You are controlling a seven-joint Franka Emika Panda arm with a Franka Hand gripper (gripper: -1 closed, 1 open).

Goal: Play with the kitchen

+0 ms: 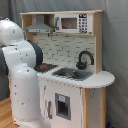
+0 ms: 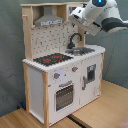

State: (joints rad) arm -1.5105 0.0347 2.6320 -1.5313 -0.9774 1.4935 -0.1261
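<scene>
Grey curtain backdrop, wood tabletops [image 2: 107, 107]. Toy kitchen [image 2: 65, 85] stands on a tabletop, upright, white panels with light-wood frame. Grey hood [image 1: 40, 26] and microwave [image 1: 72, 23] sit up top; tiled backsplash behind the counter [image 1: 102, 78].

On the counter: red-ringed stovetop [image 2: 52, 59], grey sink [image 1: 72, 74] beside it, black faucet [image 1: 85, 57] arching over the sink. Below: oven door [image 2: 63, 95] with two knobs [image 2: 56, 76] above it, and a cabinet door [image 1: 62, 106] with a dark dispenser panel.

Panda arm [image 1: 22, 75] stands close against the kitchen on the first exterior view's left, blocking part of the stovetop there. In the second exterior view its wrist end [image 2: 92, 17] hangs high by the microwave shelf, above the faucet and sink. Gripper is spread open, not holding anything.

Handling, my read:
- Body is rigid, probably thin board. Likely light enough to slide or tip if pushed hard up high.
- Best grab points: knobs (turn), oven door handle (pull), faucet neck (slim, graspable).
- Painted surfaces look smooth, so expect slip on flat faces.
- Faucet and knobs are likely plastic; keep force low.
</scene>
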